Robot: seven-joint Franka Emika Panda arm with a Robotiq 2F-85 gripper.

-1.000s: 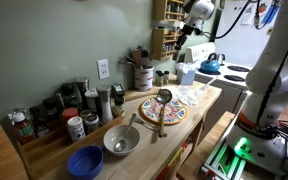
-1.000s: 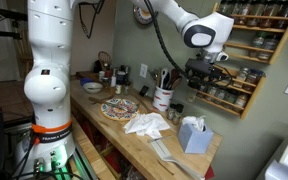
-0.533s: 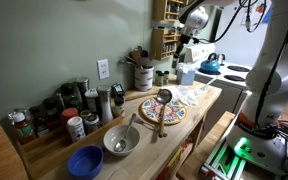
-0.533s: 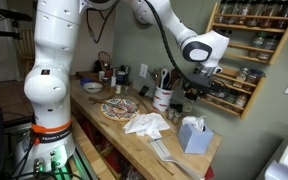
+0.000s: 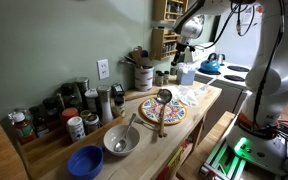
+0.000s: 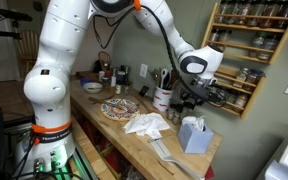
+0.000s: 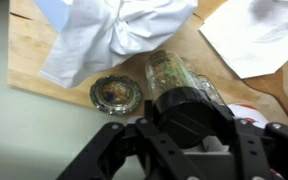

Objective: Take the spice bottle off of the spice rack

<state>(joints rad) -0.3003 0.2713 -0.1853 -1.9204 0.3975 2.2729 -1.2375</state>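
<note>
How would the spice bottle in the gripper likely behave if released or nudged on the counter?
The spice bottle looks like clear glass: probably rigid, smooth, a bit slippery, and breakable if dropped. It is round, so on its side on the wooden counter it would likely roll. The contents look like dried herbs, so probably light.

The surface (image 7: 26, 45) is pale wood with visible grain and a dull finish. On it lies a white cloth (image 7: 124, 35), soft and crumpled, and near it a blue tissue box with crumpled white tissue sticking out. The spice bottle (image 7: 174, 72) is clear glass, a little shiny; the hand (image 7: 184, 112) around it is black and matt, like hard plastic. The spice rack (image 6: 215, 30) is light-brown wood. The arm (image 6: 59, 60) has a glossy white shell. In an exterior view the white bowl (image 5: 121, 141) looks like ceramic, and the blue bowl (image 5: 85, 161) is glossy.
</note>
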